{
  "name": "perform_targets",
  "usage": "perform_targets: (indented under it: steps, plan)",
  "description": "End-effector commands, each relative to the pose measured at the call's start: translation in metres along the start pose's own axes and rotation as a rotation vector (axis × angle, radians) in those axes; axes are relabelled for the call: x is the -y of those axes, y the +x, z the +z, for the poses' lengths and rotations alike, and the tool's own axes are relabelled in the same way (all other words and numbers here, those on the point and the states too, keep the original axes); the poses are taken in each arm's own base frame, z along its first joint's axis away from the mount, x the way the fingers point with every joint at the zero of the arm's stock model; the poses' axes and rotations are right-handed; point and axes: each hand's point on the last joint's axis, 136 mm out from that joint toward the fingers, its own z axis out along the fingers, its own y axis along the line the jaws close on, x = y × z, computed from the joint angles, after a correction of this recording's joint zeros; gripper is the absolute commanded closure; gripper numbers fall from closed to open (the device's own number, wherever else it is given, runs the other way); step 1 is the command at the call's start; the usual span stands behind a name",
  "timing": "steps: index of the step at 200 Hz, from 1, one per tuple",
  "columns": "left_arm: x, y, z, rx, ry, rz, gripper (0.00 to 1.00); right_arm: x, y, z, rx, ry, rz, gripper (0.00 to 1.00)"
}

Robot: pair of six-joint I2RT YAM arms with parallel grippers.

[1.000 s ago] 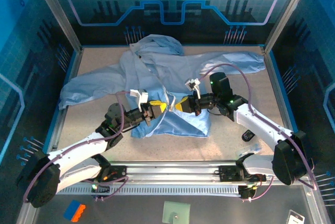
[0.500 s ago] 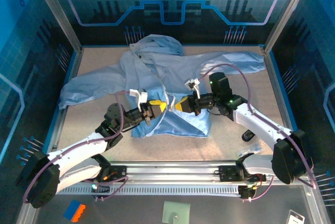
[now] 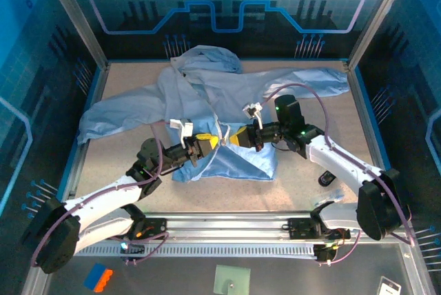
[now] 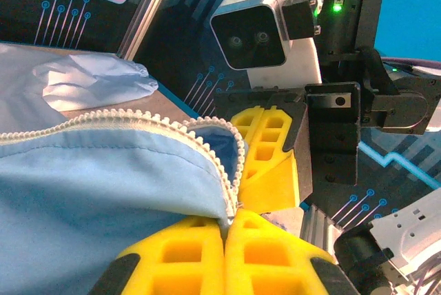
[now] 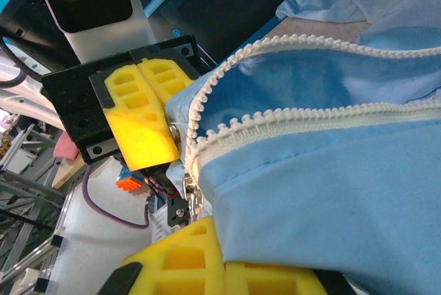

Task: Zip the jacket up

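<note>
The pale blue jacket lies spread on the table, hood at the back, sleeves out to both sides. Both grippers meet at its near hem, which is lifted between them. My left gripper is shut on the bottom end of one white zipper edge. My right gripper is shut on the other front panel right beside the metal zipper slider. The two rows of teeth stand apart above the slider. Each wrist view shows the other gripper's yellow fingers close by.
A small dark object lies on the table near the right arm. The metal rail runs along the near edge, with a blue and orange block and a green card beyond it. Frame posts stand at both sides.
</note>
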Motion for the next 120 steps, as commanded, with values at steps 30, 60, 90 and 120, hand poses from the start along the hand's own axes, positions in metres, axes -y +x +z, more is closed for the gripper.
perform_targets:
  steps: [30, 60, 90, 120]
  plan:
    - [0.008, -0.003, -0.003, 0.023, 0.045, 0.007, 1.0, -0.006, -0.019, -0.002, 0.039, -0.026, -0.045, 1.0]
    - [0.008, -0.005, -0.003, 0.033, 0.043, 0.014, 1.0, -0.008, -0.016, 0.0, 0.027, -0.04, -0.043, 1.0]
    - [0.009, -0.016, -0.005, 0.073, 0.032, 0.033, 1.0, -0.008, -0.012, -0.001, 0.019, -0.041, -0.048, 1.0]
    - [0.008, -0.022, -0.005, 0.086, 0.03, 0.036, 1.0, -0.01, -0.012, -0.001, 0.018, -0.044, -0.052, 1.0]
